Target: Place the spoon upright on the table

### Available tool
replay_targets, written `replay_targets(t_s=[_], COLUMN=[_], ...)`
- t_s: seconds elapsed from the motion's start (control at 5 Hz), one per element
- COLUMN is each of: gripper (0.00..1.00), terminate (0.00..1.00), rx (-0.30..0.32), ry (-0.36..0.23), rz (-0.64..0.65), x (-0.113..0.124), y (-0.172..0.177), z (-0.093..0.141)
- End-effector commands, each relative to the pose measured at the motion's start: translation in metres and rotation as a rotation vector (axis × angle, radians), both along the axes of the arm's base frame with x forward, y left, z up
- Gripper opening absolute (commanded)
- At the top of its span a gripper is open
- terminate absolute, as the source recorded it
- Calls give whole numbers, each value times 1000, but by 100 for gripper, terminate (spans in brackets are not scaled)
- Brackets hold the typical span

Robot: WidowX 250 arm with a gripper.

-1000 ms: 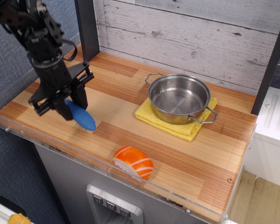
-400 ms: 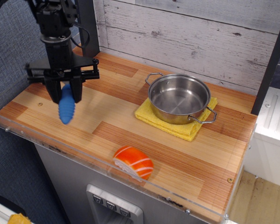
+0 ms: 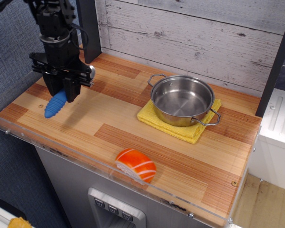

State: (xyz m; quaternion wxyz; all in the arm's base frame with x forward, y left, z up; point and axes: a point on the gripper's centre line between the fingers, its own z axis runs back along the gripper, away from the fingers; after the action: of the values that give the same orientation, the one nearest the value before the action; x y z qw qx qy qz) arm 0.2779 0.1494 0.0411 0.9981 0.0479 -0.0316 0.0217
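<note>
The spoon (image 3: 54, 105) has a ribbed bright-blue handle and a silver bowl that shows just right of the gripper. My gripper (image 3: 64, 91) is shut on the spoon near where the handle meets the bowl. It holds the spoon tilted, with the handle slanting down to the left and the bowl up to the right. The spoon hangs over the left part of the striped wooden table (image 3: 128, 118); I cannot tell whether the handle tip touches the wood.
A steel pot (image 3: 182, 100) stands on a yellow cloth pad (image 3: 149, 117) at the back right. An orange-and-white sushi toy (image 3: 136, 165) lies near the front acrylic edge (image 3: 85, 153). A dark post (image 3: 87, 28) and a plank wall stand behind the gripper.
The gripper has turned with the spoon in it: the blue handle swung from pointing down-right, through straight down, to down-left. The silver bowl now shows at the gripper's right.
</note>
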Motion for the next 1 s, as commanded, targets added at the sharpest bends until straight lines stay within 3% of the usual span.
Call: replay_targets(t_s=[0.0,0.4,0.8], gripper=[0,0,0], terminate=[0,0,0], rx=[55,69,39], ry=[-97,-93,-106], rz=[-215,-170,-162], x=[13,9,7], y=[26,39,43], z=[1,-14,-18])
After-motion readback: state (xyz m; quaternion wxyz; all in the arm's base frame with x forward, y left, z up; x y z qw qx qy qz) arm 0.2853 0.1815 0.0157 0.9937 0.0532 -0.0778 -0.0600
